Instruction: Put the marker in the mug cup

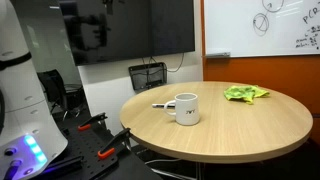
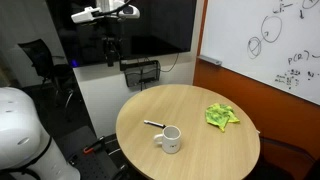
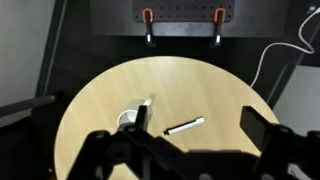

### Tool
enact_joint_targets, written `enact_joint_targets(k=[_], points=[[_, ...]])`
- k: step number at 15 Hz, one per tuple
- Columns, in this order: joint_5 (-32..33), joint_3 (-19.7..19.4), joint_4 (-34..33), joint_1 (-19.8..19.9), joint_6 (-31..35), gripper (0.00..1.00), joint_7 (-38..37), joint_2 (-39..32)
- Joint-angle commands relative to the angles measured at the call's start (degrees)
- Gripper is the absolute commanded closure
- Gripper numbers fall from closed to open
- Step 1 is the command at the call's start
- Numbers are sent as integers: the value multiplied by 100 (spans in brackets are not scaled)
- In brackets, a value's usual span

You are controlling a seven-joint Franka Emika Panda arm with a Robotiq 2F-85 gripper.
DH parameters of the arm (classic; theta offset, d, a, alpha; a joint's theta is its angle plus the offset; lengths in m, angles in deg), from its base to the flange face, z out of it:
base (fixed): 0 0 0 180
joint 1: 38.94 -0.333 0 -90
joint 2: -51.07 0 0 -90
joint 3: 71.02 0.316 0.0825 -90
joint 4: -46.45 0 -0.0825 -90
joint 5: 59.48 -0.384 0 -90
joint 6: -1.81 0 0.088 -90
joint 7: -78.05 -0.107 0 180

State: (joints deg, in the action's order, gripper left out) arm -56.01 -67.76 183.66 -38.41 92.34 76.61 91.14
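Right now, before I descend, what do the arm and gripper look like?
The rounded glossy white arm ends in a black Robotiq gripper. In the wrist view its two fingers are dark, blocky silhouettes. The white base shows a blue light. A white cable is discernible in the wrist view.

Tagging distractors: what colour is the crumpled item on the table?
The crumpled item is bright yellow-green; it shows best in an exterior view.

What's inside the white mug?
The marker lies on the table beside the mug, not in it. The mug's bottom is hidden behind its own wall.
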Motion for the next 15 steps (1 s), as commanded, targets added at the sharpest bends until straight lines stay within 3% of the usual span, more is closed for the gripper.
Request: enact_joint_targets(k=[1, 7, 8, 10, 15], points=[[27, -49, -17, -69, -16, 0, -35, -9], [27, -49, -17, -69, -16, 0, -35, -8], [-174, 8, -58, 49, 98, 0, -527, -126], [-523, 42, -106, 106, 522, 0, -1106, -412], [-1089, 196, -76, 214, 2289, 0, -2402, -1609]])
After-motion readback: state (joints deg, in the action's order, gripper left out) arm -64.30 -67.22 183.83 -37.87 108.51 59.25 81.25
